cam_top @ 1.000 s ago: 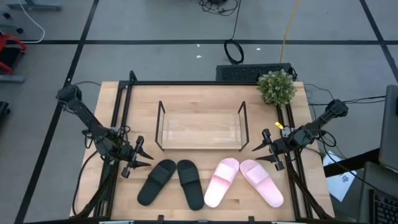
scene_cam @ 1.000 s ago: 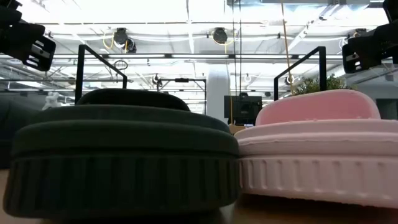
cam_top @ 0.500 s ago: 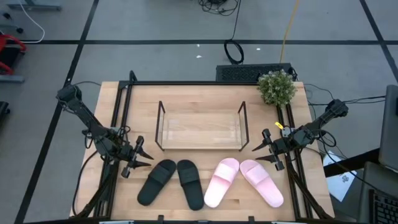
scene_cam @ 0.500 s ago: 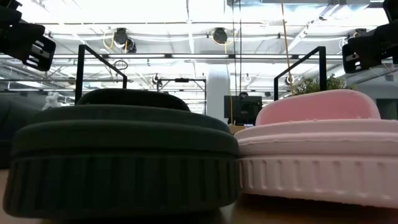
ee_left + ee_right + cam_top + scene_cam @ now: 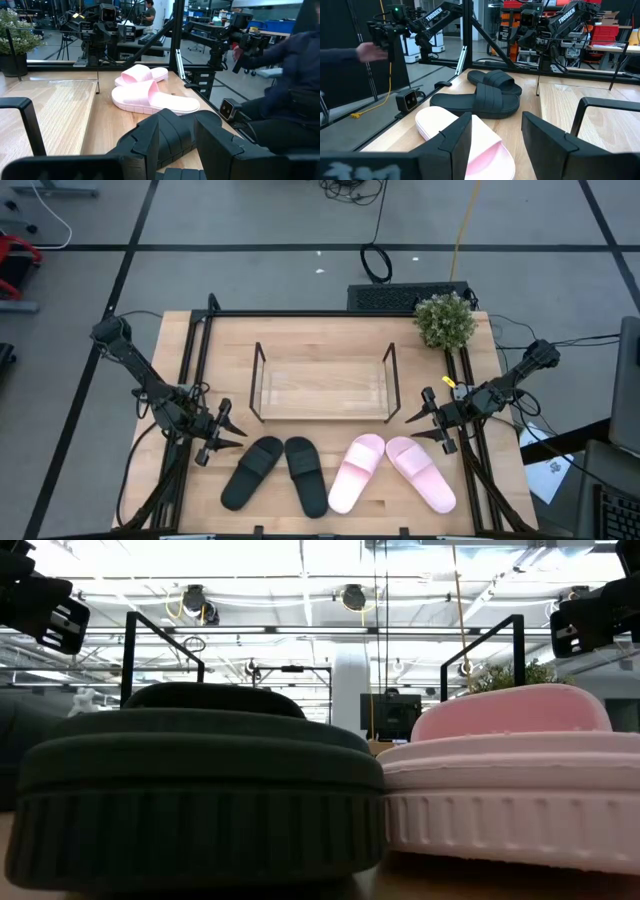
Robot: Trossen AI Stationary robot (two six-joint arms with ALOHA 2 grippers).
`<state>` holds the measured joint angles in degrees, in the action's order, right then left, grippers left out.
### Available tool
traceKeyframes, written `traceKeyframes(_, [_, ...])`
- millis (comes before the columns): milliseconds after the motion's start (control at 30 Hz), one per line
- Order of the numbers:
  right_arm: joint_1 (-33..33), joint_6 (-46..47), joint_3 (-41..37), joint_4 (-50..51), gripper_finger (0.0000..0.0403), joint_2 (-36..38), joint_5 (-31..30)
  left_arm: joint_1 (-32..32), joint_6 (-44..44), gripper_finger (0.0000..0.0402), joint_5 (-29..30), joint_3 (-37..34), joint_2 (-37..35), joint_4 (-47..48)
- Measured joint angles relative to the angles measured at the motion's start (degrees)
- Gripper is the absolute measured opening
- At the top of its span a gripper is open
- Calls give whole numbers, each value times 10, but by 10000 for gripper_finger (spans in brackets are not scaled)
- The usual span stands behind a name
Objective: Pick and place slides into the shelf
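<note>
Two matte black slides [image 5: 275,471] and two pale pink slides [image 5: 390,470] lie sole-down in a row near the table's near edge. The black pair is left of centre and the pink pair right of centre. The wire-frame shelf [image 5: 323,384] with a clear base stands behind them at mid-table. My left gripper [image 5: 228,434] hovers open just left of the black pair, above the table. My right gripper [image 5: 422,411] hovers open just right of the shelf, behind the pink pair. The low view shows a black slide [image 5: 195,795] and a pink slide [image 5: 510,785] close up.
A potted plant [image 5: 445,319] stands at the far right corner of the table. A black table frame rail [image 5: 330,312] runs along the far edge and both sides. A person's sleeve [image 5: 290,80] shows beyond the table's near edge.
</note>
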<state>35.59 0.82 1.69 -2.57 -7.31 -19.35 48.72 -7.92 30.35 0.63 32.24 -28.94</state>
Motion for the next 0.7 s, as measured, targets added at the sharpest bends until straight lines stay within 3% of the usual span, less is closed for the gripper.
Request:
traceKeyframes(267, [0, 22, 0, -27, 164, 0, 0, 0, 6, 120, 5, 0, 0, 0])
traceKeyframes(400, [0, 99, 0, -100, 164, 0, 0, 0, -2, 120, 17, 0, 0, -16])
traceKeyframes(600, [0, 91, 0, -217, 164, 0, 0, 0, -4, 120, 17, 0, 0, -61])
traceKeyframes(700, [0, 92, 0, -269, 164, 0, 0, 0, -50, 120, 17, 0, 0, -88])
